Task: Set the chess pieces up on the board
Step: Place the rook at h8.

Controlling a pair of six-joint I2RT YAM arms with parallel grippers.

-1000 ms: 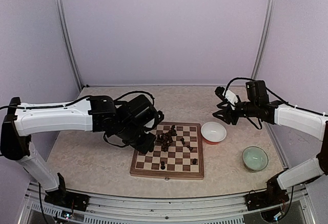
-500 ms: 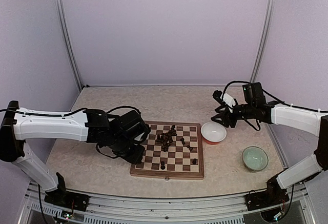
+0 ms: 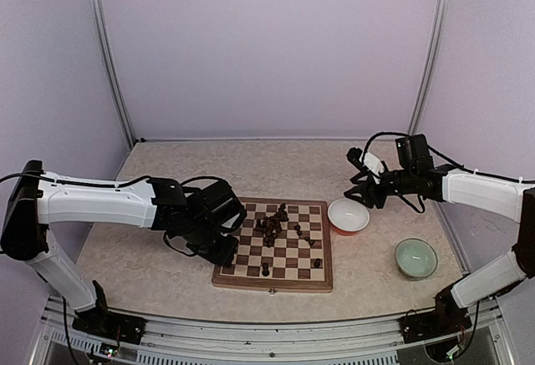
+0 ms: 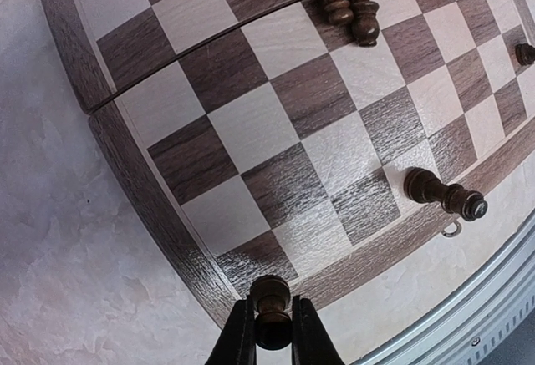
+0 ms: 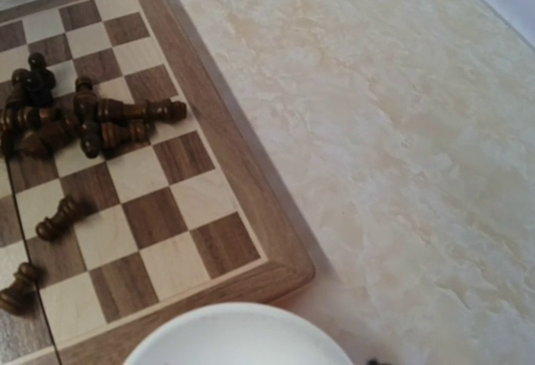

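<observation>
My left gripper point(image 4: 272, 319) has its jaws pinched narrow on a single chess piece point(image 4: 271, 291), which stands upright over the wooden border at the seven o'clock corner of the board point(image 3: 272, 282). Most of the dark set is a heap of chess pieces point(image 3: 272, 226) lying tumbled around the board's eleven to twelve o'clock squares. A couple of strays point(image 3: 265, 270) sit toward six o'clock, both of them upright. At the board's three o'clock, just beside its edge, is the white bowl point(image 3: 349, 204), with its pale inner wall and reddish outer base showing. My right gripper point(image 3: 359, 193) hovers over that bowl's far rim, and I cannot tell how wide its jaws are. The green bowl point(image 3: 415, 245) sits at the white bowl's five o'clock, apart from it. Compared with a second ago, the left arm has pulled back from the board's nine o'clock edge to that near corner. The right arm has barely shifted, and the heap is unchanged.
</observation>
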